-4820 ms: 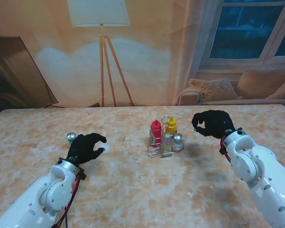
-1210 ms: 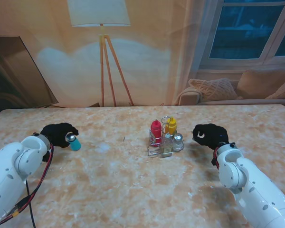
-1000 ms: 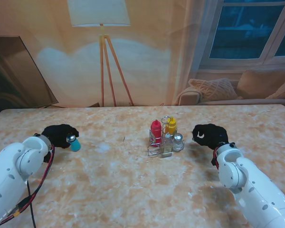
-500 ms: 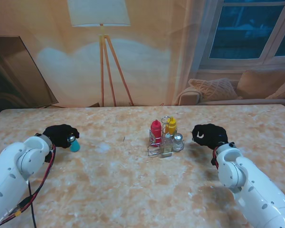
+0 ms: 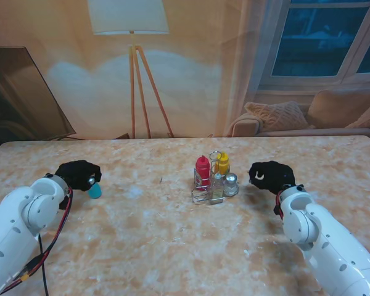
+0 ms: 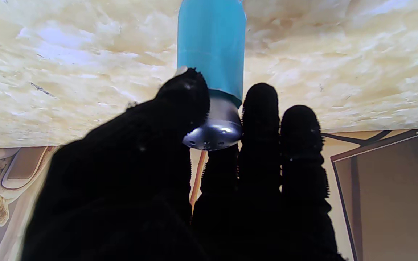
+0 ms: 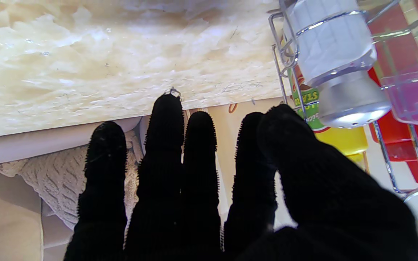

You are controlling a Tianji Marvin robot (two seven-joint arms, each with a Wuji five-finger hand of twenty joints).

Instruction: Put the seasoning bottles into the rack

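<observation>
Shaker (image 6: 210, 50) pinched at its cap by left robot hand (image 5: 79, 175); right robot hand (image 5: 270, 175) empty, fingers apart, beside rack (image 5: 214, 188).

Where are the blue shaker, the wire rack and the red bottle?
blue shaker (image 6: 210, 50), left wrist view, on its blue body.
wire rack (image 5: 200, 197), stand view, on its near wire edge.
red bottle (image 5: 202, 167), stand view, on its body.

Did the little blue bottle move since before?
Yes. The blue bottle slid slightly nearer to me and leftward, away from the rack, held by the left hand.
</observation>
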